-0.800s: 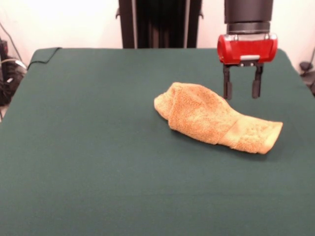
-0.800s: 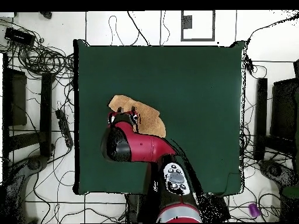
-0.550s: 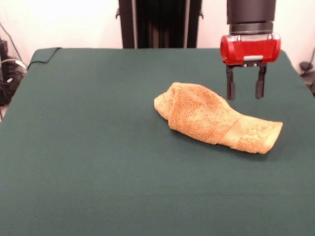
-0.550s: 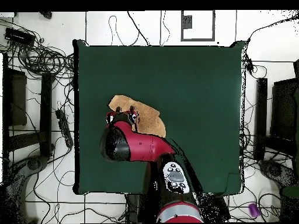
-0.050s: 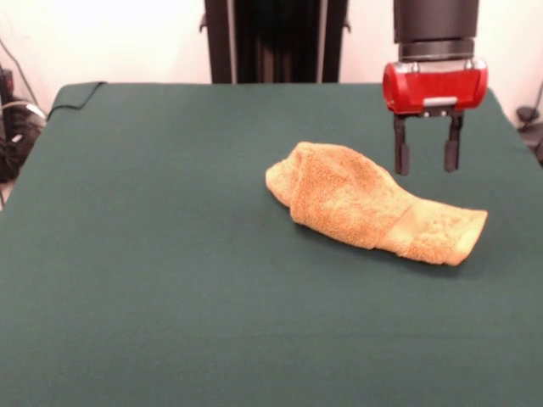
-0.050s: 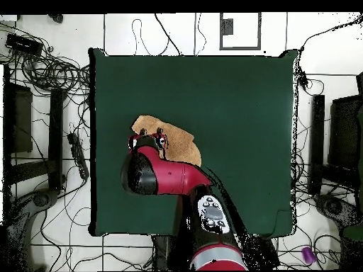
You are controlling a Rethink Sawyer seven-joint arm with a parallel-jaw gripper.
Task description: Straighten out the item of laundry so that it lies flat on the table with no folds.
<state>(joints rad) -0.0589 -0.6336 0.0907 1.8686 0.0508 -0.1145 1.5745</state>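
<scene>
The item of laundry [image 5: 369,206] is a golden-orange towel, rolled and folded into a long bundle on the right half of the green table [image 5: 153,254]. Its flatter banded end points toward the right front. My gripper [image 5: 427,165] hangs open just behind and above the bundle's right part, with nothing between its fingers and clear of the cloth. In the overhead view the towel [image 6: 183,144] shows partly, and the red arm covers its lower left part. There the gripper [image 6: 151,134] shows only at its tips over the towel.
Cables and dark equipment [image 6: 42,78] lie on the floor around the table. A fold of green cloth [image 5: 76,91] hangs off the far left corner in the front view. The arm's red body [image 6: 170,177] spans the table's lower middle in the overhead view.
The gripper has drifted slightly to the right in the front view, staying open. The towel has not moved.
</scene>
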